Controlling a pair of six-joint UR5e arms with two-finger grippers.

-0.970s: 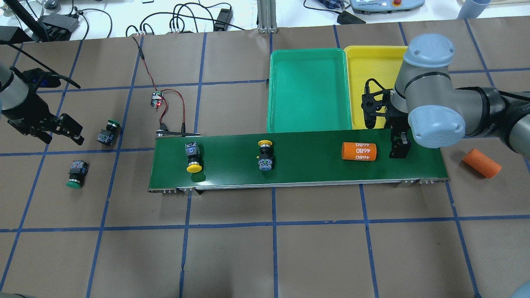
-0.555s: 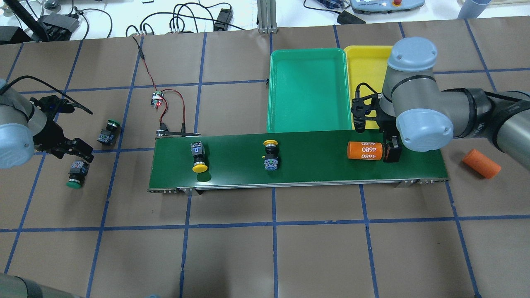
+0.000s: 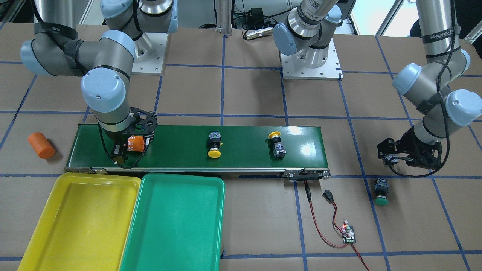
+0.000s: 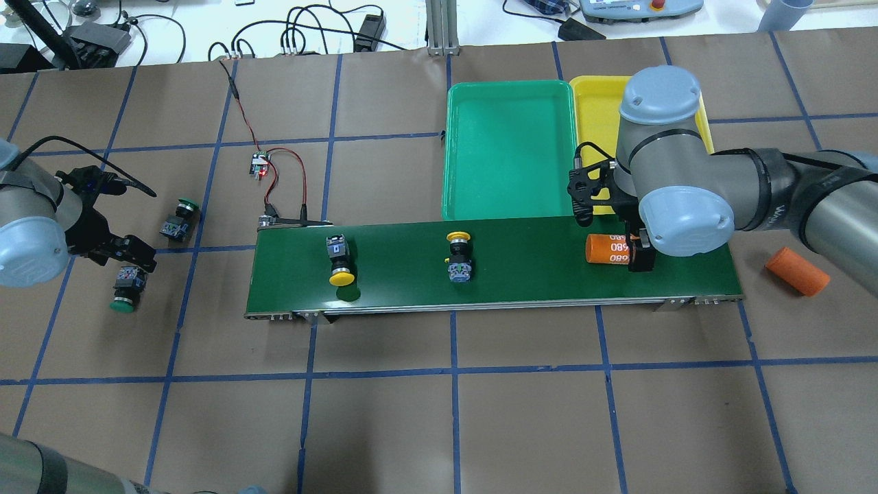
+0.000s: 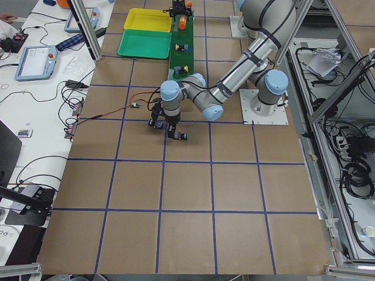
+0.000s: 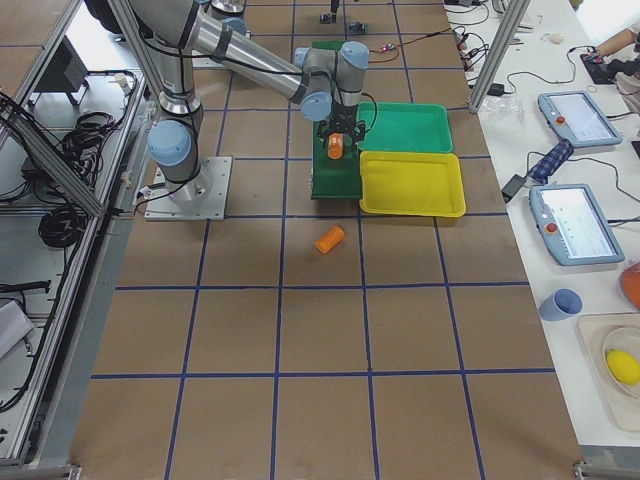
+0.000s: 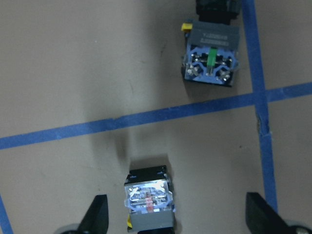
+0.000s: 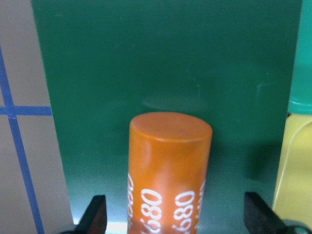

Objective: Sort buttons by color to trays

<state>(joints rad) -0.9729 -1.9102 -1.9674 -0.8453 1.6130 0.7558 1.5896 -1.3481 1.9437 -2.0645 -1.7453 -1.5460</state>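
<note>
The left arm is folded at the elbow and its tool [image 7: 178,219] is pointed down at the bench [image 4: 439,425]. Its fingers [image 7: 100,217] are spread apart, with one green button [image 7: 148,200] between them and the second green button [image 7: 210,61] just beyond. The right arm is bent over the conveyor belt [image 4: 535,274], and its tool [image 8: 175,219] is spread wide around the orange cylinder [image 8: 170,165] without touching it. One yellow button [image 4: 341,259] and a second yellow button [image 4: 458,255] are seen lying on the belt. The green tray [image 4: 507,151] and yellow tray [image 4: 597,96] are set side by side behind it.
</note>
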